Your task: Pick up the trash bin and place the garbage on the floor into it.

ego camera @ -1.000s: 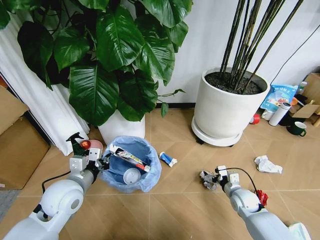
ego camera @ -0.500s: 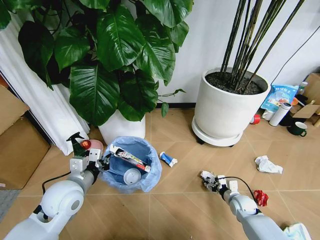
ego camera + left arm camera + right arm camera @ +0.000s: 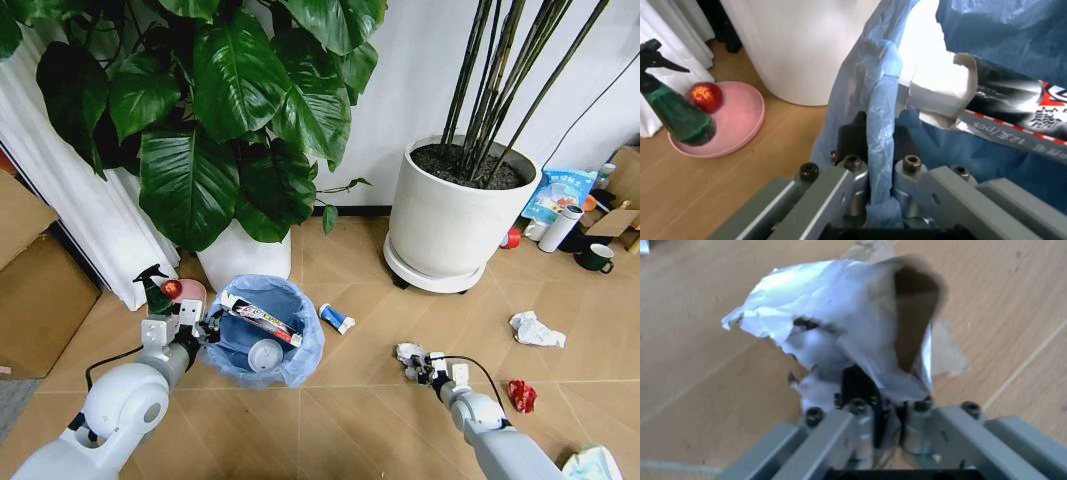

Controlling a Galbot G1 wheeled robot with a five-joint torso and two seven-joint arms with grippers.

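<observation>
Trash bin [image 3: 262,330] with its blue liner sits on the chevron floor [image 3: 360,400] at 8 o'clock, left gripper [image 3: 205,328] pinched tight on its rim. Right gripper [image 3: 418,366] at 5 o'clock, clamped on a crumpled silvery wrapper [image 3: 840,335].

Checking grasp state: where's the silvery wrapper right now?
Head view: the silvery wrapper is pinched in the right gripper, on the robot's right, between the trash bin and the red wrapper.
</observation>
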